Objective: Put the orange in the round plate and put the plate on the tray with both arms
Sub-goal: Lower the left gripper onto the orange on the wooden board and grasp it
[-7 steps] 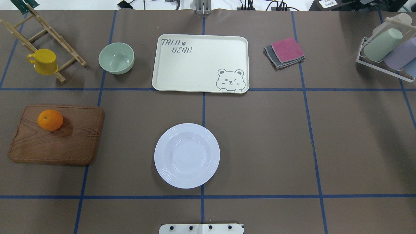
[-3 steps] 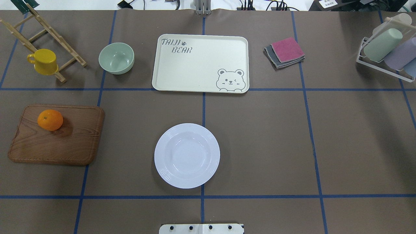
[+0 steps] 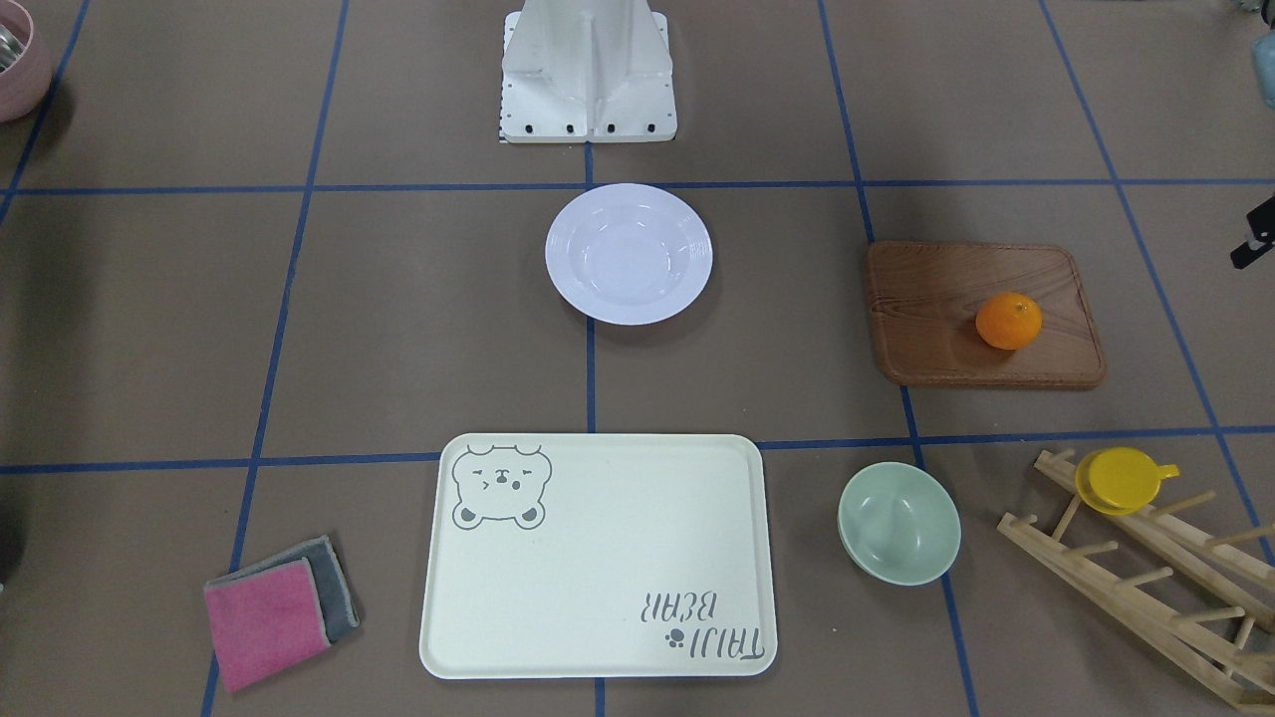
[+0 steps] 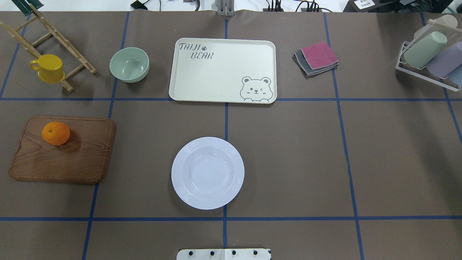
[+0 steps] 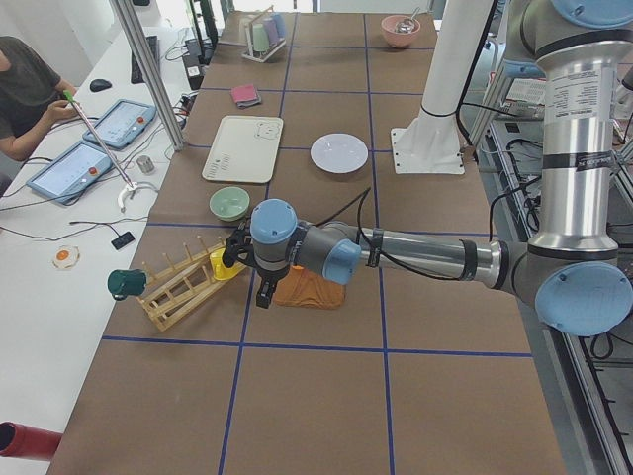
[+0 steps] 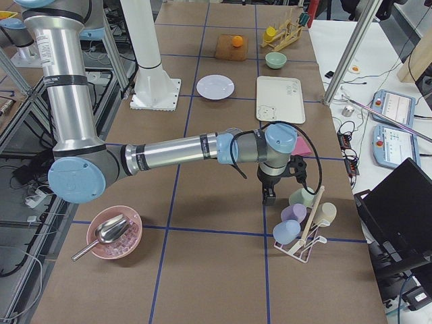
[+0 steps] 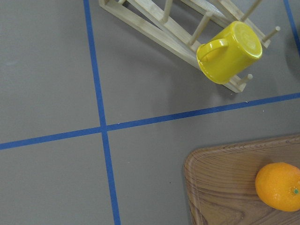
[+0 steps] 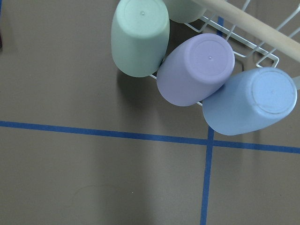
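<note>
- Left arm (image 5: 415, 255) is stretched long and low over the table, forearm level, wrist bent down; left gripper (image 5: 264, 297) hangs pointing at the table near the wooden board's (image 4: 72, 159) outer end; how far its jaws stand apart, or whether they hold anything, I cannot tell
- Right arm (image 6: 175, 152) mirrors it at the other end, reaching out level; right gripper (image 6: 268, 196) points down beside the white rack of pastel cups (image 8: 194, 70); jaw state cannot be told here either
- The tray (image 4: 216, 72) lies at the far middle, nothing on it
- The round plate (image 4: 207, 173) sits bare near the base, well apart from the tray
- The orange (image 4: 55, 133) rests on the wooden board, on the robot's left
</note>
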`<state>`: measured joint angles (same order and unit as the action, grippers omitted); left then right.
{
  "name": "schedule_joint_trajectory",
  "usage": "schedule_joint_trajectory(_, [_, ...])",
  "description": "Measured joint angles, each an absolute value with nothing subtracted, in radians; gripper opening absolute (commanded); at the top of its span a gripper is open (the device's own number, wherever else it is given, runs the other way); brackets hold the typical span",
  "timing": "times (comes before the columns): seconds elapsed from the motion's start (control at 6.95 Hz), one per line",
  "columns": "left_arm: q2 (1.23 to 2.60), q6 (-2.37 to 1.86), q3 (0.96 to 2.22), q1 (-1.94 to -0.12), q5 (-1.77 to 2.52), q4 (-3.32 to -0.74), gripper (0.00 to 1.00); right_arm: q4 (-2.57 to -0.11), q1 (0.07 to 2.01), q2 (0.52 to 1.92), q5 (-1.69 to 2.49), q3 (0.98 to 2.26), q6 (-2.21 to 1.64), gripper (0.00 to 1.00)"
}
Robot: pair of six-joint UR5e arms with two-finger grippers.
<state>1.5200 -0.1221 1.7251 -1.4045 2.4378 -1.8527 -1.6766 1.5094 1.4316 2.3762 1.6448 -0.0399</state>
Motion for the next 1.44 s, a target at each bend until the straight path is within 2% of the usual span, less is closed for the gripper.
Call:
schedule_joint_trajectory(0.86, [1.552, -0.552, 1.706, -1.027, 2.210, -2.084, 1.00, -1.677, 1.506, 1.434, 2.379, 1.642, -0.040, 1.00])
schedule_joint_trajectory(1.44, [1.554, -0.604, 1.709, -0.936, 2.164, -2.093, 1.00, -1.677, 1.505, 1.442, 2.379, 1.643, -0.040, 1.00])
